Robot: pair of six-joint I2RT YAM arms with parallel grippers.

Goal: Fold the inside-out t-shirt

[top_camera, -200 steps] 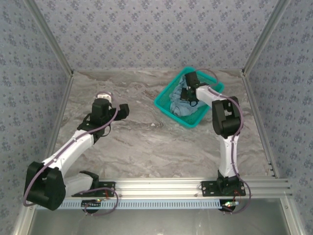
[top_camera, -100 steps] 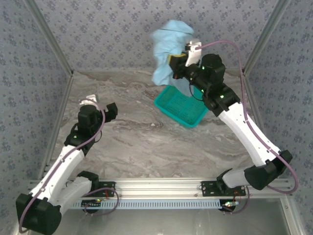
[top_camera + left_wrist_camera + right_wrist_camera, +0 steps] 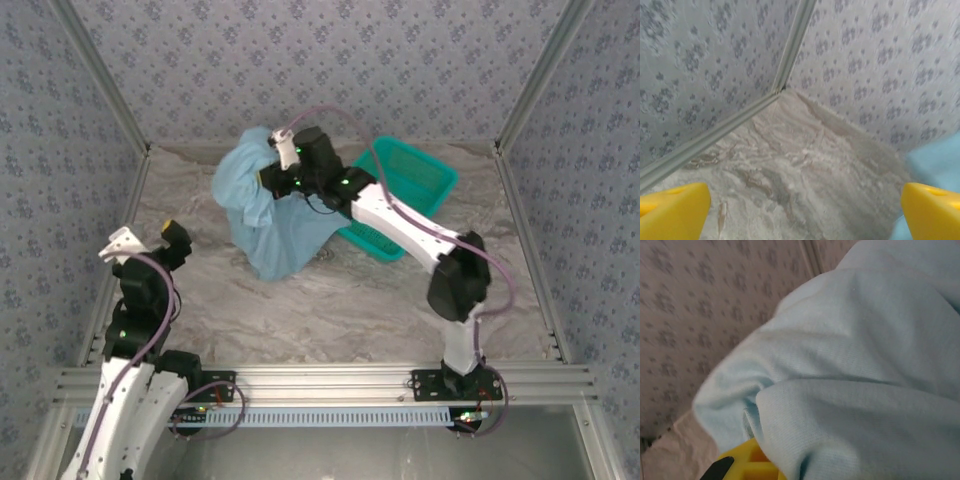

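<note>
Blue cotton is out of the teal basket (image 3: 412,178) now. Half a second ago my right gripper (image 3: 272,172) held the t-shirt (image 3: 268,215) high above it, and it has since swung the shirt across to open table (image 3: 330,300). The shirt hangs below the gripper, its lower edge on the marble. Cloth buries the fingers (image 3: 747,465), so I cannot tell whether they still pinch. My left gripper (image 3: 146,238), well apart, stands wide and empty. Spreading flat comes next, I judge.

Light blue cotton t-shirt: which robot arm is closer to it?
Right. The right arm has its jaws in among the bunched top of the light blue cotton t-shirt. The left arm sits apart at the left side of the grey marbled table, its jaws open on nothing.
</note>
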